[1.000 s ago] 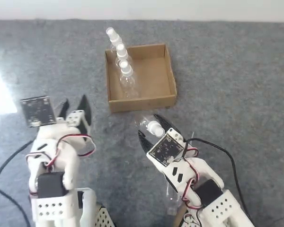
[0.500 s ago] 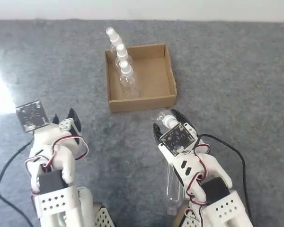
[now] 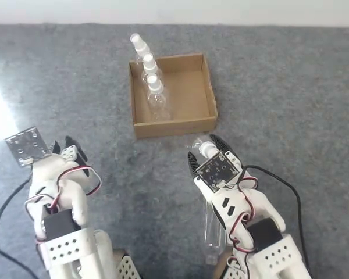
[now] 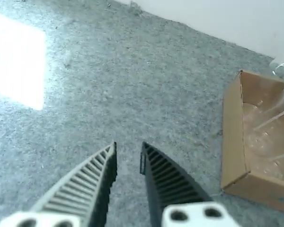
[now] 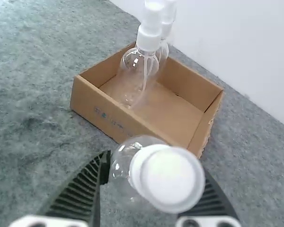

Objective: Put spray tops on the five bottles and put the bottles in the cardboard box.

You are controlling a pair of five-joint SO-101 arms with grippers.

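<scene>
Now | right tool [image 5: 154, 172] clamped on bottle [image 5: 122, 165] | left tool [image 4: 128, 152] slightly apart | cardboard box [image 5: 102, 111] print illegible

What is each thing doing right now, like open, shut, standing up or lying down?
cardboard box: open-topped, partly filled.
three bottles: upright in the box, spray tops on.
held bottle: tilted, top on, outside the box.
lying bottle: on its side beside the right arm.
left gripper: slightly open, empty.
right gripper: shut on held bottle.
</scene>
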